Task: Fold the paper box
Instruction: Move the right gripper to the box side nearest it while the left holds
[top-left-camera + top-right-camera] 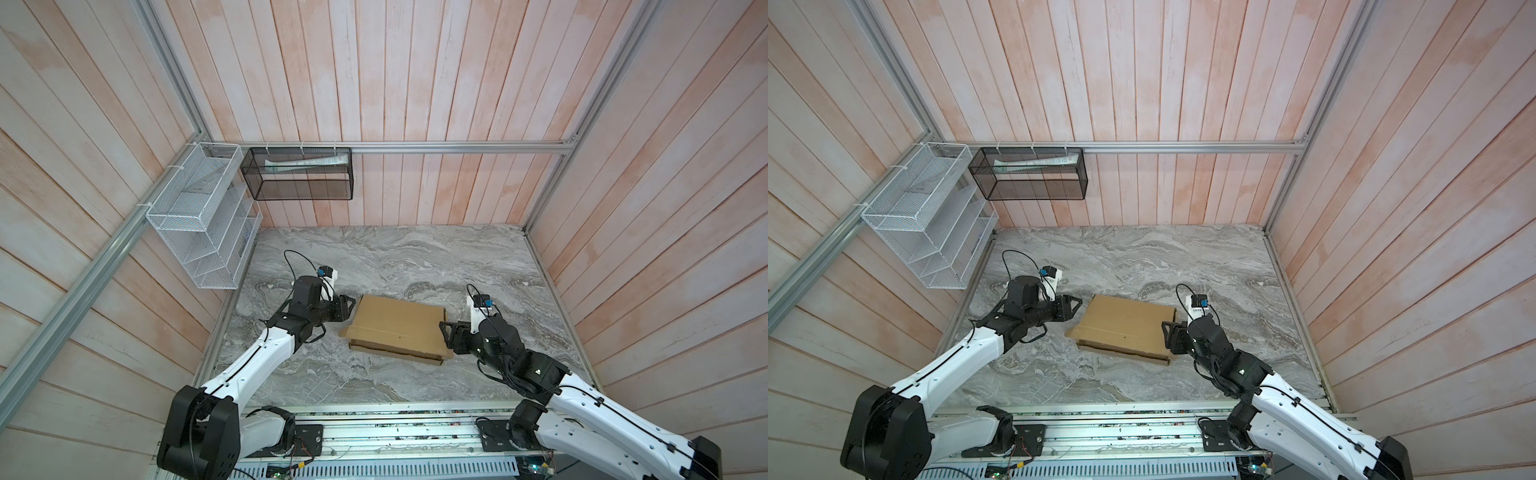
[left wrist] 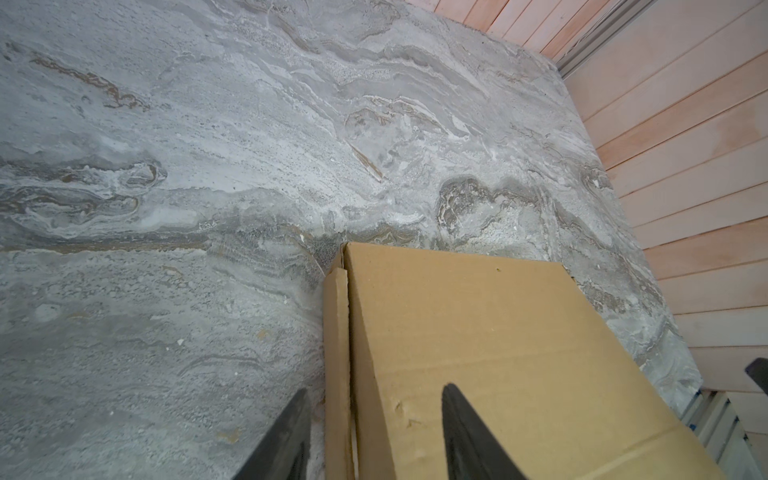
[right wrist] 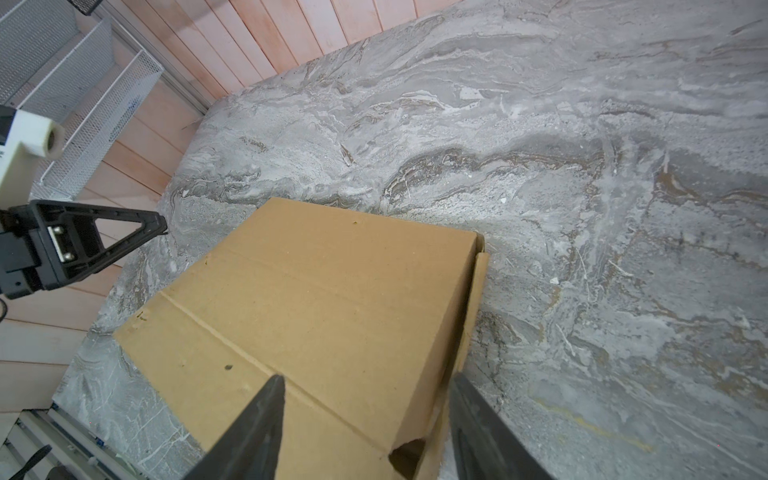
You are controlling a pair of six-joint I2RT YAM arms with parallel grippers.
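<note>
Grey marble-patterned tabletop within pink plank walls: the left gripper hangs empty with its jaws apart, just beside the far-left corner of the paper box. The right gripper straddles the box's right edge, also parted and clamping nothing. The box lies mid-table with its lid down, so folding looks nearly done; the near flap and a left corner tab seem untucked.

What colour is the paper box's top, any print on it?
The paper box is plain tan-brown, unprinted; best seen in the right wrist view.
</note>
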